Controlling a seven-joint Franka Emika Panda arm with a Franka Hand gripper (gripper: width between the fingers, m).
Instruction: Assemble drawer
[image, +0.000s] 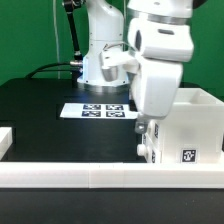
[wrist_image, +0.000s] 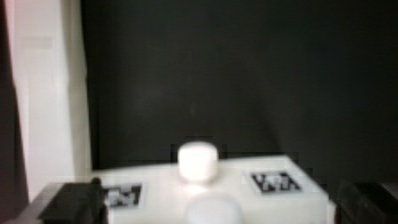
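Green curtain backs the scene, and a black tabletop (image: 40, 110) carries the work in front of it. At the exterior view's right stands the drawer housing (image: 190, 128), a tall white open-topped box with a black-and-white tag on its near face; it sits just behind the long low white rail (image: 100, 176) that runs along the front edge, probably pushed there so the rail braces it while parts are fitted. The arm reaches down directly beside the housing, on the exterior view's left of it, and its hand (image: 146, 150) hangs low against the housing's corner, close to the tabletop. Whether it touches the housing cannot be told, but the fingers are spread, not pressed together. The marker board (image: 101, 110) lies flat farther back, apart from everything else. A white part (image: 5, 139) shows at the far edge of the exterior view's left, cut off by the frame. The wrist view is blurred: a rounded white shape (wrist_image: 198, 160) over a tagged white surface (wrist_image: 267, 182), with dark tabletop beyond, suggesting the hand is lined up over a tagged piece, though which one is unclear.
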